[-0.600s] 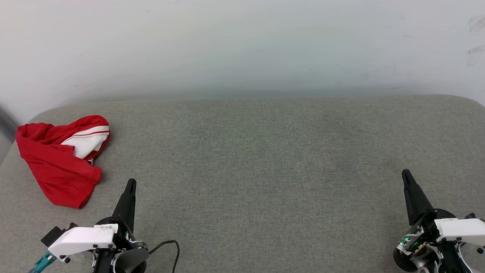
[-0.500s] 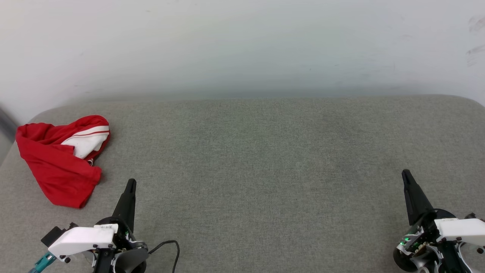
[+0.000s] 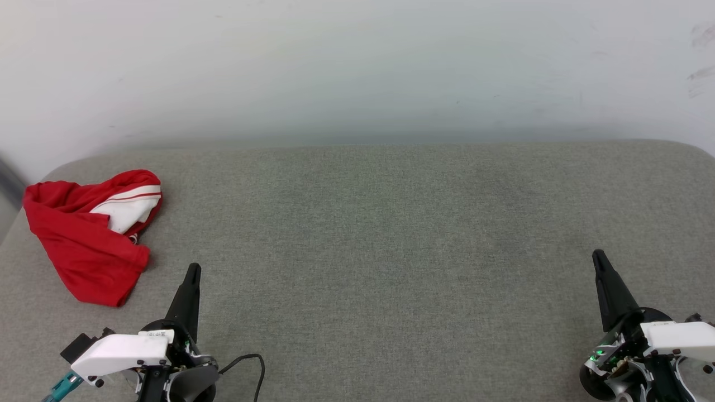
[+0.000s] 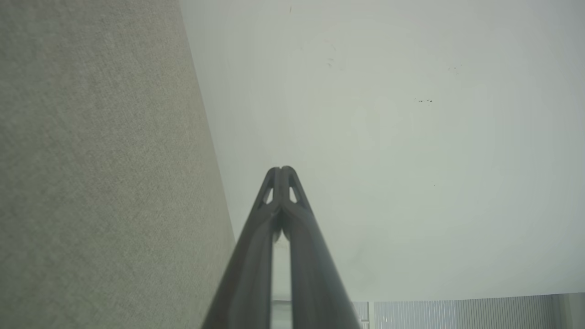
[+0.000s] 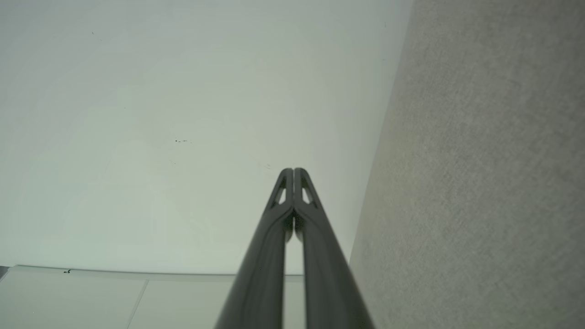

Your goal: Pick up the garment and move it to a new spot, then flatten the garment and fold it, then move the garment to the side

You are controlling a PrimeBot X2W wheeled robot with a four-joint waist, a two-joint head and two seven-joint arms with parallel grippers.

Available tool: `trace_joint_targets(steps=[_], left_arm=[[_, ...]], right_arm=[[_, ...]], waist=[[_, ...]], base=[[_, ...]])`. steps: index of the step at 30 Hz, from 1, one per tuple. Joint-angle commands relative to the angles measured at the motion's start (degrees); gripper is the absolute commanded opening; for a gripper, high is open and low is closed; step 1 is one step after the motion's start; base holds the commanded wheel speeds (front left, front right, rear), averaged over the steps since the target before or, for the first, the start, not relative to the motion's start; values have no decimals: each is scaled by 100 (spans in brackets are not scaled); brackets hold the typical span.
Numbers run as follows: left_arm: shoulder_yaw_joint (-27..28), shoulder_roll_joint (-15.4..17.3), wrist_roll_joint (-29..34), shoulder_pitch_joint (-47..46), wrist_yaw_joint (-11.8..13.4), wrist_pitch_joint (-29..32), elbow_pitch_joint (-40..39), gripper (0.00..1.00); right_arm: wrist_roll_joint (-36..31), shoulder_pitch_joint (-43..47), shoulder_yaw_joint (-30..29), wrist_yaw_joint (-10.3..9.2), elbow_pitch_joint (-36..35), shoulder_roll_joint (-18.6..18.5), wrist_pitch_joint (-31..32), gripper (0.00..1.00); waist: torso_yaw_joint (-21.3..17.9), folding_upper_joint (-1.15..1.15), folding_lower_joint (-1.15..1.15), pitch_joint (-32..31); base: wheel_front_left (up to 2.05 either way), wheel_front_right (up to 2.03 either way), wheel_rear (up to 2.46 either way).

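The garment [image 3: 84, 240] lies crumpled at the far left of the grey padded surface [image 3: 380, 234], red with a white striped sleeve showing on top. My left gripper [image 3: 193, 270] is shut and empty, at the lower left, just right of and nearer than the garment, not touching it. In the left wrist view its tips [image 4: 281, 170] meet against the pale wall. My right gripper [image 3: 597, 255] is shut and empty at the lower right, far from the garment; the right wrist view shows its tips [image 5: 293, 171] pressed together.
A pale wall [image 3: 357, 67] rises behind the surface. The surface's rounded back corners lie at the left and right edges. A black cable [image 3: 246, 360] loops beside my left wrist.
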Motion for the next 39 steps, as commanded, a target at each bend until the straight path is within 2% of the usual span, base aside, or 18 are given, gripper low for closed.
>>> trace_joint_targets(steps=[1, 17, 18, 31, 39], left_arm=[[14, -7, 10, -47, -20, 9, 3, 0], [13, -7, 9, -47, -20, 8, 2, 0], [-4, 0, 1, 8, 1, -2, 17, 100], [-102, -11, 241, 244, 3, -310, -15, 100], [-38, -10, 602, 346, 1, -520, -145, 100]], right_arm=[[-26, -68, 1, -2, 4, 18, 5, 0], [-26, -68, 2, -2, 4, 18, 5, 0], [1, 10, 0, 0, 13, -1, -2, 100], [-174, 272, 196, 0, -89, 5, -310, 100], [-683, 356, 116, 0, -189, 5, -522, 100]], waist=[[0, 0, 0, 0], [0, 0, 0, 0], [0, 0, 0, 0], [-10, 0, 0, -11], [-20, 0, 0, -28]], base=[[0, 0, 0], [0, 0, 0], [0, 0, 0], [0, 0, 0], [0, 0, 0]])
